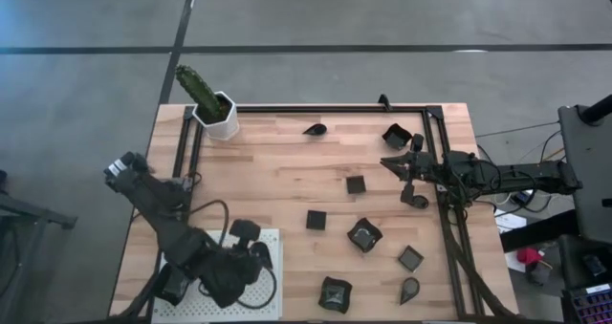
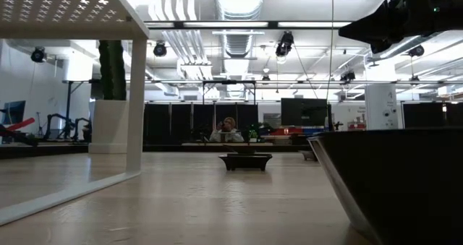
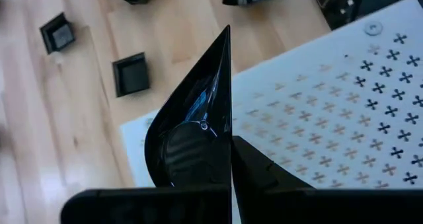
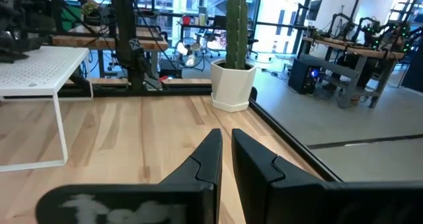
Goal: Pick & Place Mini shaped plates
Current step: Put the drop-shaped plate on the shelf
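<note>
Your left pincer (image 3: 230,151) pinches a teardrop plate (image 3: 195,128) above the white board's (image 3: 344,112) edge, so lower it level before releasing, while your right pincer (image 4: 225,154), nearly pressed together and empty, waits over the counter (image 1: 277,185).

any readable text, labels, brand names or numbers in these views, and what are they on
None can be read.
Right wrist: pale marking across its dark body in the right wrist view, too blurred to read.
White perforated board: only cross-shaped cutouts, no lettering.
Mini shaped plates: plain dark surfaces, no labels visible.
</note>
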You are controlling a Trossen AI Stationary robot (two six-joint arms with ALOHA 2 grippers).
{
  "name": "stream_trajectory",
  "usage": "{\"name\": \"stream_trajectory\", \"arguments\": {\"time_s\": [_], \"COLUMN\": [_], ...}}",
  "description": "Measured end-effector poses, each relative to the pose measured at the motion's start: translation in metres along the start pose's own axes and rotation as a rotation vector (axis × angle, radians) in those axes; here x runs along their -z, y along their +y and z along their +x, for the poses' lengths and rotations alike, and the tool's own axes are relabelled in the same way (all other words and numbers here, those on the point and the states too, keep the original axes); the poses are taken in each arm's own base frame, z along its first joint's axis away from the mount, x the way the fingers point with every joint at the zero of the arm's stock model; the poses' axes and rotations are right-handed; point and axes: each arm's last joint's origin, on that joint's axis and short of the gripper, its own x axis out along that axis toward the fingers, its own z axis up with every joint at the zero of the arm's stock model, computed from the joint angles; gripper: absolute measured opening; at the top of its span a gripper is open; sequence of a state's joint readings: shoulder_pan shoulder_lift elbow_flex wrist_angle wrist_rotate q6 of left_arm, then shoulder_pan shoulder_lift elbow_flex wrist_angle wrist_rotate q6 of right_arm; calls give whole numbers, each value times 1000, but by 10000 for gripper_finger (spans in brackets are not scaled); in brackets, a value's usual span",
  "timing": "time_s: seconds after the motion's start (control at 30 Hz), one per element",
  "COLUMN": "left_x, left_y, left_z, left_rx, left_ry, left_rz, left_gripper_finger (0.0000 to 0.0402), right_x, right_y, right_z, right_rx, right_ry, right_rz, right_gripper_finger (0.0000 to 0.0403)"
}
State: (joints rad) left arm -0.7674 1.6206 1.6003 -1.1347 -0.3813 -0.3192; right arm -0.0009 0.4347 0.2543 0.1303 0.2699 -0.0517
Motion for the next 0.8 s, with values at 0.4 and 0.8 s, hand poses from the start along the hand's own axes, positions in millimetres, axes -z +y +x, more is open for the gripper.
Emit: {"name": "stream_trajectory", "arguments": {"time_s": [0.4, 0.8], "left_x": [3, -3], "left_y": [-32, -40], "left_z": [17, 18], "left_rx": [40, 77], "left_ry": [43, -21], "left_rz": [2, -29], "left_gripper_finger": [0, 6], "right_x": [0, 0], "right_y": [0, 0], "right_z": [0, 0], "right_rx": [-9, -9], "right_ry": [-1, -1], "right_rz": [23, 26], "right_gripper_finger": [34, 33]}}
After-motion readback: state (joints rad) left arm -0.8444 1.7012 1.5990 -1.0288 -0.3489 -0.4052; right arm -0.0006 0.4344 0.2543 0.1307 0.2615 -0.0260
